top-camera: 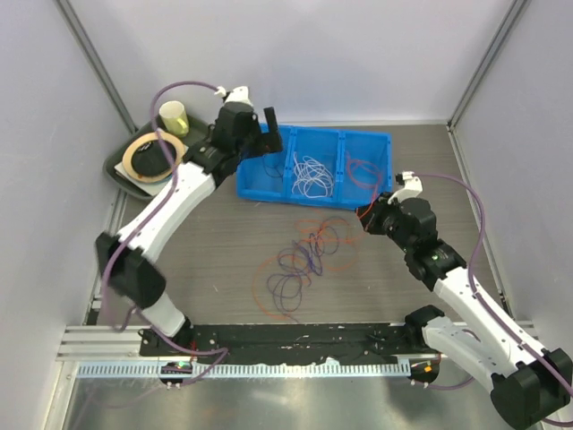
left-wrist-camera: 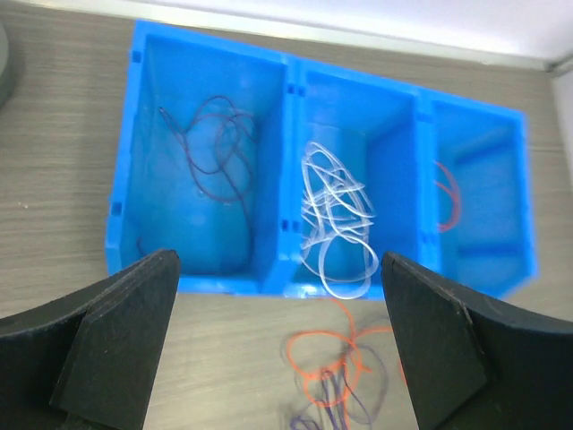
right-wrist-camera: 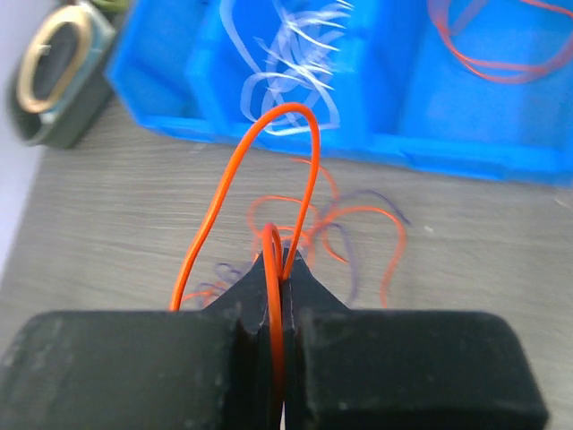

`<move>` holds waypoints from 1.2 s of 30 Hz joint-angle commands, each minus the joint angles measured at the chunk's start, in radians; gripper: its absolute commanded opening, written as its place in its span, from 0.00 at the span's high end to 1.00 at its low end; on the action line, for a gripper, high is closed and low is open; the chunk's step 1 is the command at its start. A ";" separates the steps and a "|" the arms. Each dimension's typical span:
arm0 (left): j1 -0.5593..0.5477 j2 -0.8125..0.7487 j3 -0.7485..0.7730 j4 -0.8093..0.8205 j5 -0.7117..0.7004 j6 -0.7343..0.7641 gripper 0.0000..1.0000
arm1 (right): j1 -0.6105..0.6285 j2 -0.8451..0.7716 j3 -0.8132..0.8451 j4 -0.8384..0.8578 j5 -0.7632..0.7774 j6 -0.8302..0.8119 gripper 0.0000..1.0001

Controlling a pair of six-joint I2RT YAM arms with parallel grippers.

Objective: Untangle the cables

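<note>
Cables (top-camera: 300,260) lie thin, looped, seemingly knotted; right tool (right-wrist-camera: 279,264) pinches orange cable (right-wrist-camera: 276,313), left tool (left-wrist-camera: 277,260) wide.

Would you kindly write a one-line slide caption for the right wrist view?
Right gripper shut on an orange cable looping up before the blue bin.

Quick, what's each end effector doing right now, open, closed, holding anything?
Left end effector: open, holding nothing.
Right end effector: closed on an orange cable.
</note>
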 commanded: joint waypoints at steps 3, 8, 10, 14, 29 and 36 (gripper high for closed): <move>-0.111 -0.397 -0.346 0.099 0.086 -0.071 0.00 | -0.003 -0.006 0.162 0.195 -0.313 0.055 0.99; -0.200 -0.588 -0.645 0.177 0.139 -0.076 0.00 | 0.000 0.069 0.338 0.235 -0.414 0.154 0.99; -0.213 -0.680 -0.739 0.238 0.207 -0.082 0.00 | 0.003 0.080 0.357 0.304 -0.460 0.201 0.99; -0.234 -0.802 -0.934 0.356 0.307 -0.068 0.00 | 0.014 0.119 0.445 0.421 -0.552 0.306 0.99; -0.406 -0.698 -0.943 0.719 0.366 0.013 0.00 | 0.226 0.326 0.809 0.309 -0.460 0.316 0.99; -0.409 -0.638 -0.885 0.699 0.250 0.001 0.22 | 0.257 0.331 0.814 0.297 -0.440 0.304 0.99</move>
